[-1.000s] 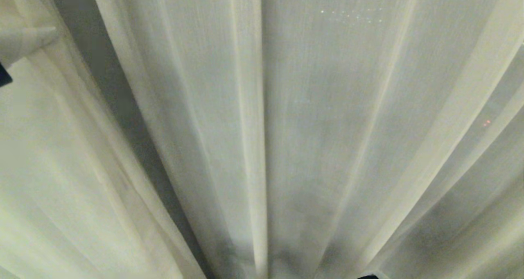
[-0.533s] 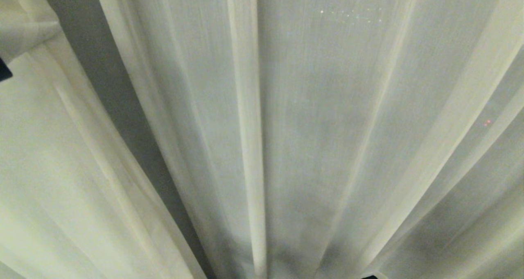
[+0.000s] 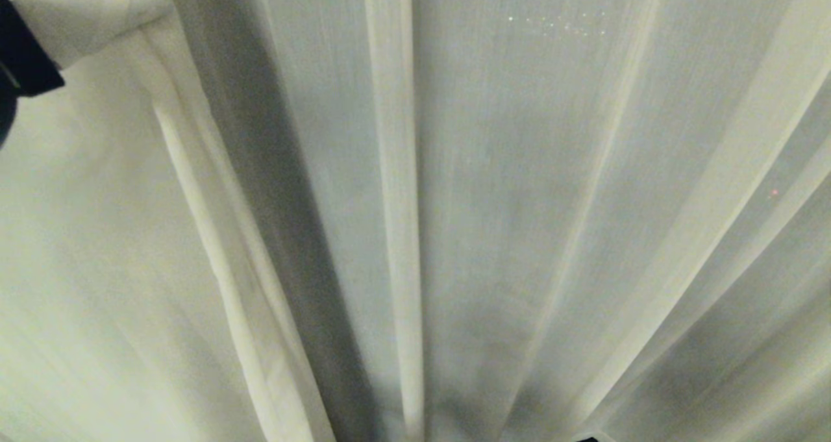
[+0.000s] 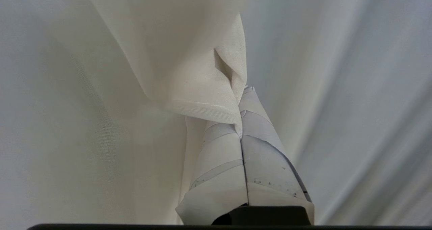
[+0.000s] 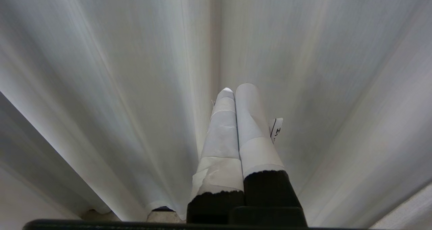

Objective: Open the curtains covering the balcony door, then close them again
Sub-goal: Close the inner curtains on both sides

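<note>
Item: the curtains (image 3: pixel 519 202), 2 cream panels, pleated, filling our head view; balcony door not visible behind them.

Left hand (image 4: pixel 241 101): closed on the hemmed edge of the left panel (image 4: pixel 189 71), the fabric bunched and folded over the fingertips (image 4: pixel 256 122). We judge the pinch sits at the edge so that panel can be drawn sideways. A dark gap (image 3: pixel 272 169) lies just beside the held edge (we cannot say which way the panel travels).

Right hand (image 5: pixel 236 91): closed, holding nothing, parked near the right panel's pleats (image 5: pixel 135 88).
</note>
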Controlling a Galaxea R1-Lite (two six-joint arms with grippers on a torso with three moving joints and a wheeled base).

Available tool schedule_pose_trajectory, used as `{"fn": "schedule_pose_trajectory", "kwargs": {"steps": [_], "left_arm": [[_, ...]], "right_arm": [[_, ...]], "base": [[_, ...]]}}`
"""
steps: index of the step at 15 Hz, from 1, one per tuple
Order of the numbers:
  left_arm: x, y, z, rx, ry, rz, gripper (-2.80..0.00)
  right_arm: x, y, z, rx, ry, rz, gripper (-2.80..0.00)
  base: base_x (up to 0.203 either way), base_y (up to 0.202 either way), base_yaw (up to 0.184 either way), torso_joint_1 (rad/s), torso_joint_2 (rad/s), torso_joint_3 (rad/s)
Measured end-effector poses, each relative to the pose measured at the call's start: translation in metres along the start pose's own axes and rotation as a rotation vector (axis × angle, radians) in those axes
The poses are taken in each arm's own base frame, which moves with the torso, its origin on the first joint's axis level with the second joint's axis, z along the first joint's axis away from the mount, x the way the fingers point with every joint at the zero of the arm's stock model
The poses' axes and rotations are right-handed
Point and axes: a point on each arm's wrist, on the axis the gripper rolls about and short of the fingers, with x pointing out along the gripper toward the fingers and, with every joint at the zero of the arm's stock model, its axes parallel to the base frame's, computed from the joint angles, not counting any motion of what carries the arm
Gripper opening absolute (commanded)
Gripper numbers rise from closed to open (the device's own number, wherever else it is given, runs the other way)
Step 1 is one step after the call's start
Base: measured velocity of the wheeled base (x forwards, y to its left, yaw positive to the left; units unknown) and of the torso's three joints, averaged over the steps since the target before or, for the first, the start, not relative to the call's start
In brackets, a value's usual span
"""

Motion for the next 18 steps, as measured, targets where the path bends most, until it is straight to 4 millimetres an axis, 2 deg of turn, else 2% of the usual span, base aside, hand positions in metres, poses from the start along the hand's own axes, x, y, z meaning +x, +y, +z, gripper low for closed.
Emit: {"fn": "schedule_pose_trajectory", "kwargs": {"steps": [6,9,12,16,18], "left_arm": [[0.037,-0.04,-0.004,-0.044,0.032,-0.191,-2.8],[0.049,-0.053,-0.01,-0.056,0.055,-0.243,-2.8],[0.055,-0.054,-0.014,-0.057,0.069,-0.231,-2.8],[0.054,-0.049,-0.012,-0.053,0.051,-0.09,-2.8],[0.05,-0.04,-0.008,-0.047,0.033,-0.007,-2.8]], "right_arm": [[0.0,0.0,0.0,0.001,0.0,0.0,-2.8],[0.0,0.0,0.0,0.001,0.0,0.0,-2.8],[0.0,0.0,0.0,0.001,0.0,0.0,-2.8],[0.0,0.0,0.0,0.0,0.0,0.0,-2.8],[0.0,0.0,0.0,0.001,0.0,0.0,-2.8]], "base": [[0.0,0.0,0.0,0.0,0.0,0.0],[0.0,0.0,0.0,0.0,0.0,0.0],[0.0,0.0,0.0,0.0,0.0,0.0],[0.0,0.0,0.0,0.0,0.0,0.0],[0.0,0.0,0.0,0.0,0.0,0.0]]}}
